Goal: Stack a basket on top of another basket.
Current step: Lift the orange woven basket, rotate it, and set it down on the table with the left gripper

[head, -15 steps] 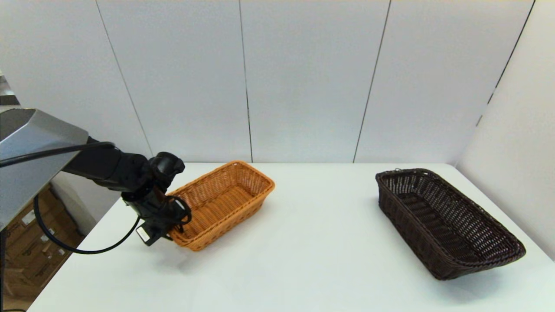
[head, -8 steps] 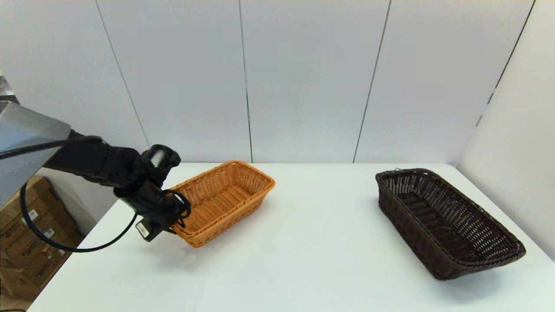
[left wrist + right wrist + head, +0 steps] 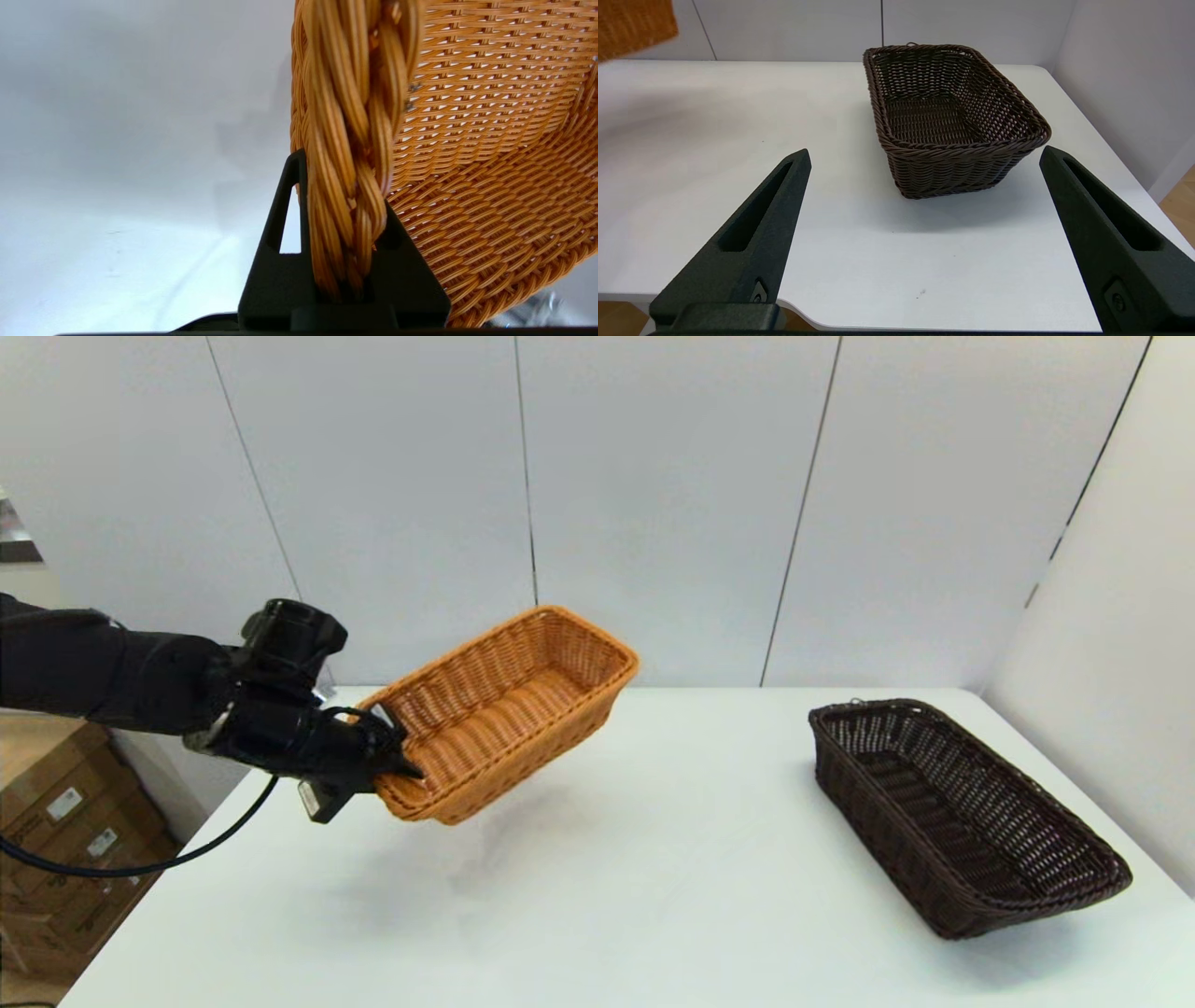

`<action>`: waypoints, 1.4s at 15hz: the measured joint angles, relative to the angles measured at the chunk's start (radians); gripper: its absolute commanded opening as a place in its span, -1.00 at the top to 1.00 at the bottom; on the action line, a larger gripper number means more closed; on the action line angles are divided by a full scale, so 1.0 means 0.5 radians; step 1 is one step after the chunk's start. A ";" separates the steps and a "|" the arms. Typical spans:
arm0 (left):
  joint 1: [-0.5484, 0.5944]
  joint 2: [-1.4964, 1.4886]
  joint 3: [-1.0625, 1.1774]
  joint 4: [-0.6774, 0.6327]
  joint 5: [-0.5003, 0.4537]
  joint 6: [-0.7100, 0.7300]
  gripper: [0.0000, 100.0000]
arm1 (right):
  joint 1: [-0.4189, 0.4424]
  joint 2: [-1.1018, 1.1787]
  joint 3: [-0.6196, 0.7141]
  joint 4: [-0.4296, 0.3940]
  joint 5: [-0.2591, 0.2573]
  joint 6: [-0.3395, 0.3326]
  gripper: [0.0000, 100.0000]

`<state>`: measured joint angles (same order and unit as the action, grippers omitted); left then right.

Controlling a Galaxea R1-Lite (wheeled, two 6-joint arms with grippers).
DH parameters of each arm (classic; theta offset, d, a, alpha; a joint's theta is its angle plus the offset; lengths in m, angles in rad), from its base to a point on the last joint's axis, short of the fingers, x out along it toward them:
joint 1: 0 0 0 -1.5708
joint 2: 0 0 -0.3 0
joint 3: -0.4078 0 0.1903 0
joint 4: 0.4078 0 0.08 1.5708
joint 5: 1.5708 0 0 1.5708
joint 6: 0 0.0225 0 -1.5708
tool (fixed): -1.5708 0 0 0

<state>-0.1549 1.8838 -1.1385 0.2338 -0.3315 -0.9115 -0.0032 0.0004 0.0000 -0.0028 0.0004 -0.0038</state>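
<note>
The orange-tan woven basket hangs tilted in the air over the table's left part, its far end higher than its near end. My left gripper is shut on the braided rim of its near short end. In the left wrist view the rim runs between the two black fingers of that gripper. The dark brown basket rests on the table at the right, seen too in the right wrist view. My right gripper stands open at the table's near edge, short of that basket, with nothing in it.
The white table stretches between the two baskets. White wall panels close the back and the right side. Cardboard boxes stand on the floor past the table's left edge.
The left gripper has lifted the orange-tan basket off the table and carried it up and slightly right, far end tilting upward. The dark brown basket has not moved.
</note>
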 measured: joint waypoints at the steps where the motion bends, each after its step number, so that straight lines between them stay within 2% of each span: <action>1: -0.023 -0.022 0.014 -0.004 -0.006 0.074 1.00 | 0.000 0.000 0.000 0.000 0.001 -0.001 -1.00; 8: -0.359 0.033 0.039 0.029 -0.002 0.726 1.00 | 0.000 0.000 0.000 0.001 0.002 -0.001 -1.00; 12: -0.440 0.120 0.034 0.062 -0.005 1.016 1.00 | 0.000 0.000 0.000 0.002 0.002 -0.004 -1.00; 21: -0.452 0.411 -0.119 0.060 -0.014 1.032 1.00 | 0.000 0.000 0.000 0.003 0.002 -0.004 -1.00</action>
<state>-0.3809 2.0894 -1.1979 0.2636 -0.3385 -0.3953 -0.0032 0.0004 0.0000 -0.0013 0.0013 -0.0057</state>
